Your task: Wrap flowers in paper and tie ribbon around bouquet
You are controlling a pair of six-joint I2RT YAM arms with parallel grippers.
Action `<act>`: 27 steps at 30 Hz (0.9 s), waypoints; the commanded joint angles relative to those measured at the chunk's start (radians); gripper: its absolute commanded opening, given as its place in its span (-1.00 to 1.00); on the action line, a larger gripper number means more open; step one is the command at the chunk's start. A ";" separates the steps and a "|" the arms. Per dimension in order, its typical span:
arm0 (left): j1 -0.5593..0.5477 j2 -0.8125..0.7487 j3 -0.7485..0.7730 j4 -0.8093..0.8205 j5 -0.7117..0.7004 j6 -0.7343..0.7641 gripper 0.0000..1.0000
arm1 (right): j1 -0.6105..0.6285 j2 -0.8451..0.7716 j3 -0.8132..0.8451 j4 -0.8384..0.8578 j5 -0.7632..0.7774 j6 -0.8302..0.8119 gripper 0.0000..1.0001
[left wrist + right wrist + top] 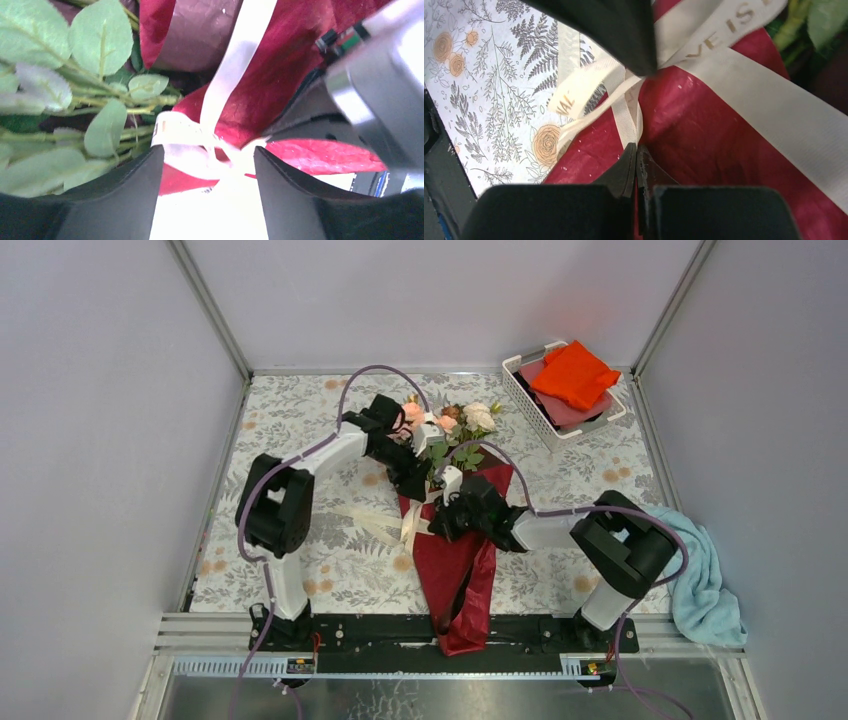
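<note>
Around the waist of the bouquet point(452, 562), a cone of crinkly maroon paper point(280, 65), the flat cream ribbon point(774, 105) sits knotted. The left gripper point(205, 156) straddles that knot with its jaws apart. Just beside the knot, the right gripper point(636, 151) pinches one ribbed strand.

Gold print found on the ribbon point(744, 90), right wrist view. One strand reads "VE IS" (the wording is cut off at both ends), and a curled end beside it reads "NAL". Further letters at the frame's top edge are illegible.
</note>
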State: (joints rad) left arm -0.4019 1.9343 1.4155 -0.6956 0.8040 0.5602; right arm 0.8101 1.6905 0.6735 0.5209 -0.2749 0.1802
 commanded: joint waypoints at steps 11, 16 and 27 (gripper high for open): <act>0.004 -0.441 -0.352 -0.058 -0.222 0.139 0.64 | -0.044 -0.093 -0.070 0.009 0.035 0.074 -1.00; -0.078 -0.393 -0.425 0.057 -0.234 0.071 0.69 | -0.045 -0.091 -0.071 0.013 0.032 0.084 -1.00; -0.118 -0.266 -0.384 0.077 -0.159 0.053 0.26 | -0.046 -0.136 -0.076 -0.022 0.059 0.082 -1.00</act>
State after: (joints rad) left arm -0.5163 1.6478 1.0061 -0.6567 0.5964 0.6163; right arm 0.7719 1.5936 0.5941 0.4995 -0.2440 0.2626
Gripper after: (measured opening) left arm 0.695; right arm 0.014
